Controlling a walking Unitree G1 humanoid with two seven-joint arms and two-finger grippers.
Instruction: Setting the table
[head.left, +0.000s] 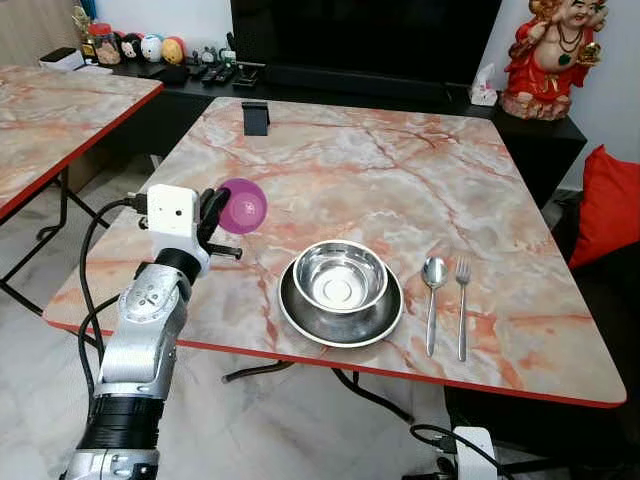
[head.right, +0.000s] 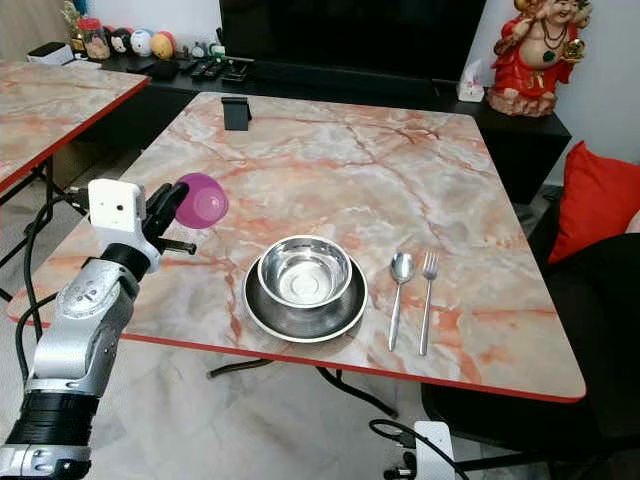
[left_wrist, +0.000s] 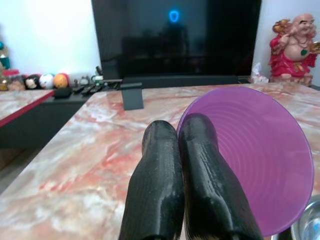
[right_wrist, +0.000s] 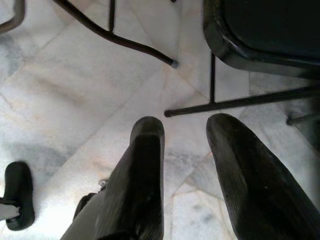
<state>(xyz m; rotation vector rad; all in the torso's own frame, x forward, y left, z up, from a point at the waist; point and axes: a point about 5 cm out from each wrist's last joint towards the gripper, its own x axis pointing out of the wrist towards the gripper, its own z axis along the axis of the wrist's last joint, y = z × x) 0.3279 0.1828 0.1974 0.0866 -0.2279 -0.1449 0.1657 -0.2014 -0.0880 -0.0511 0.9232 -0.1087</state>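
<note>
Your left claw (head.left: 215, 215) holds a purple plastic cup (head.left: 243, 206) by its rim, lifted above the marble-patterned table (head.left: 400, 170) at the left of the frame, the cup tipped on its side with its mouth facing the wrist camera. In the left wrist view the two black fingers (left_wrist: 200, 170) are pressed together on the cup's edge, one inside the rim. At lower centre, near the table's red front edge, a steel bowl (head.left: 340, 277) sits inside a wider steel plate (head.left: 341, 318). Just to the right of them a spoon (head.left: 433, 295) and a fork (head.left: 462, 300) lie side by side, handles pointing toward you. A small black stand (head.left: 256, 117) sits at the table's far edge, upper left of centre. Behind it a dark television (head.left: 365, 35) stands on a low black cabinet, with a red-robed laughing figurine (head.left: 548, 55) at upper right. Your right claw (right_wrist: 185, 130) hangs beside the table over the pale tiled floor (right_wrist: 75, 90), fingers apart and holding nothing.
</note>
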